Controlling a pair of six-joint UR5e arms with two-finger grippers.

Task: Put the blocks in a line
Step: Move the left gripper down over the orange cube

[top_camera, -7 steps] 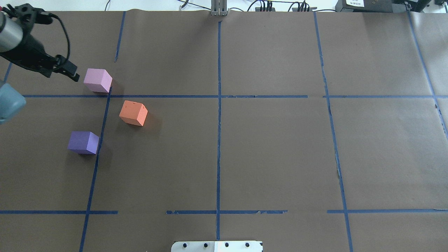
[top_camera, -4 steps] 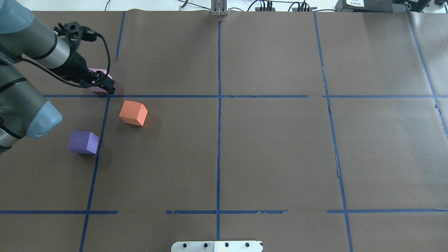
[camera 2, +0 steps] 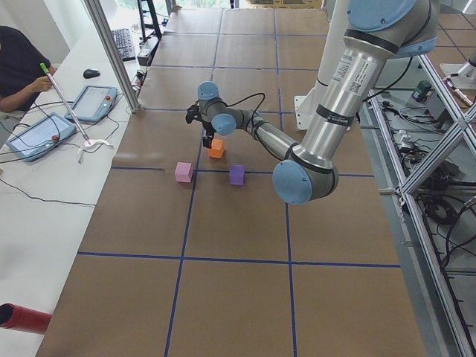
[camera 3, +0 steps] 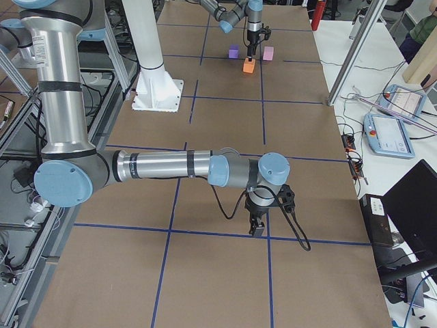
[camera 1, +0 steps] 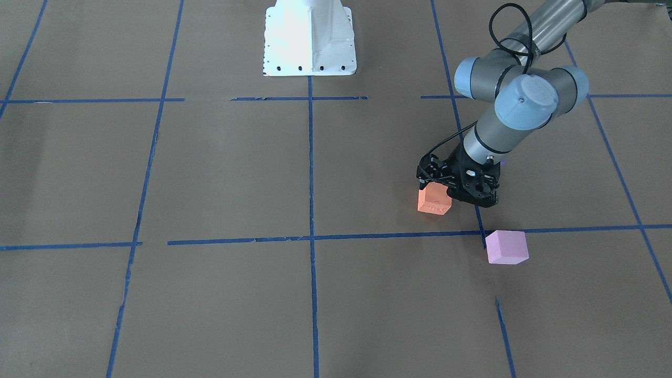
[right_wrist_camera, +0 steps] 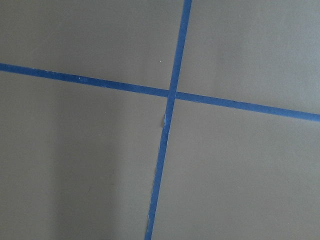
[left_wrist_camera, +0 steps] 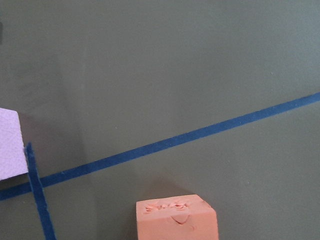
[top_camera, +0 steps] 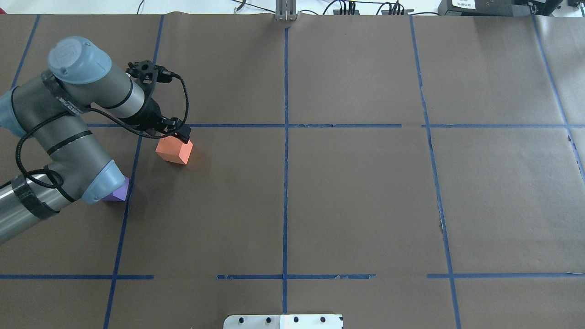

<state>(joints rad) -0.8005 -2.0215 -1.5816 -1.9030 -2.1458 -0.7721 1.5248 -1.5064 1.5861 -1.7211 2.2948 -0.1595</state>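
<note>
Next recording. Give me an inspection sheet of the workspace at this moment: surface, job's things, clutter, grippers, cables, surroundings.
Surface: brown paper with a blue tape grid, lying flat.
Job's things: orange block, pink block and purple block lie apart, not in a line; overhead, the left arm hides the pink one and most of the purple one.
Clutter: nothing seen.
Grippers: left gripper low at the orange block, open or shut unclear; right gripper over bare paper far from the blocks, state unclear.
Cables: black cable loops at the left wrist; further cables at the table's far edge.
Surroundings: white robot base; operator at a side desk with tablets.
</note>
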